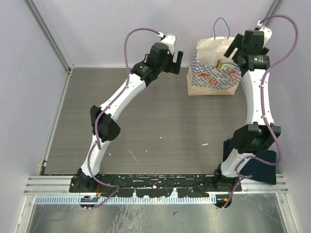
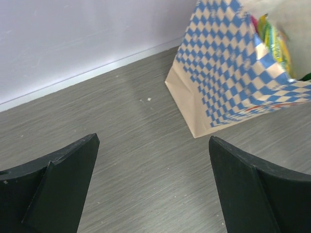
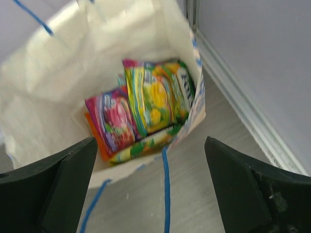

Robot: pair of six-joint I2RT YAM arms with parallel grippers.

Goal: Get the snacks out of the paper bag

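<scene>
our right gripper [image 3: 150,141] hangs just over the open mouth of the paper bag [image 3: 53,82], its two black fingers [image 3: 63,189] spread wide with nothing between them. below it, at the bottom of the paper bag, we see the snacks [image 3: 146,102]: glossy packets overlapping each other. a pink-purple one lies a little to the gripper's left, a green and yellow one is under its middle, and an orange edge peeks out beside the pink one. we cannot tell how many there are. a blue cord handle [image 3: 165,184] drapes over the bag's near rim, between the fingers.

our left gripper [image 2: 154,140] is also spread wide and holds nothing. it hovers over the grey table [image 2: 146,194]. the paper bag [image 2: 218,82] stands ahead of it and to its right, apart from both fingers, and a sliver of a green packet shows at the bag's open top.

seen from above, the left gripper [image 1: 176,59] sits just beside the left side of the paper bag [image 1: 214,75], while the right gripper [image 1: 236,48] is at the bag's top right edge. a dark blue cloth [image 1: 266,167] lies well behind the right gripper, by that arm's base.
</scene>
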